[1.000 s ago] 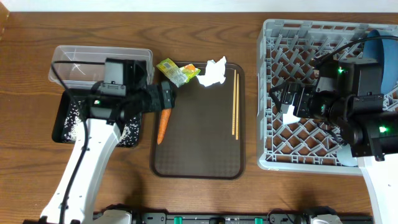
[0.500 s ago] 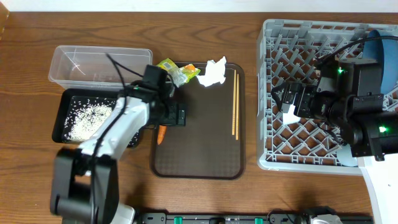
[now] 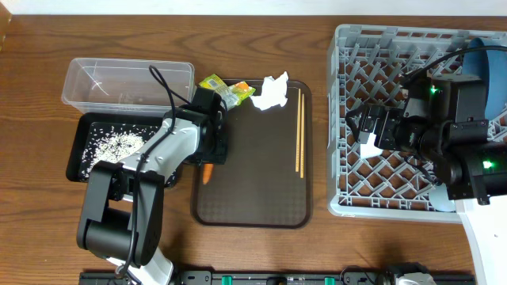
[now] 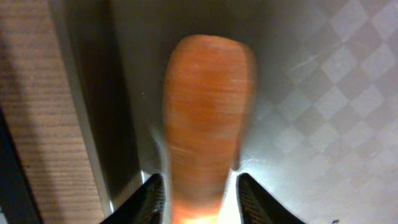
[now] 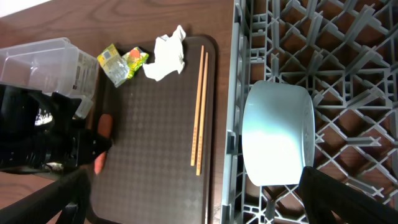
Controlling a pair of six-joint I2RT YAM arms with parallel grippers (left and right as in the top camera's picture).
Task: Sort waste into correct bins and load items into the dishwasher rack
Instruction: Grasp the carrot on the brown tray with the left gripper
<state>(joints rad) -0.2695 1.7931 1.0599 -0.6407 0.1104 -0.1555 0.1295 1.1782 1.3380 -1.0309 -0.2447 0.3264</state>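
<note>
An orange carrot (image 4: pixel 208 118) lies at the left edge of the brown serving tray (image 3: pixel 253 194). My left gripper (image 3: pixel 214 149) is down over it, and only the carrot's tip (image 3: pixel 207 173) pokes out below. In the left wrist view both fingers are closing in on the carrot's sides, not yet shut on it. My right gripper (image 3: pixel 372 131) hovers open over the grey dishwasher rack (image 3: pixel 380 47), with the white bowl (image 5: pixel 277 134) lying in the rack beneath it. A yellow-green wrapper (image 3: pixel 222 89), a white tissue (image 3: pixel 271 91) and the wooden chopsticks (image 3: pixel 299 131) rest on the tray.
The clear plastic tub (image 3: pixel 127 79) stands at the back left. In front of it the black tray (image 3: pixel 79 150) holds rice grains. A dark-blue plate (image 3: pixel 487 75) stands in the rack's far right corner. Bare wood table runs along the front.
My left gripper dropped onto the carrot and its jaws closed in from wide open towards the carrot's sides. The right arm stayed still.
</note>
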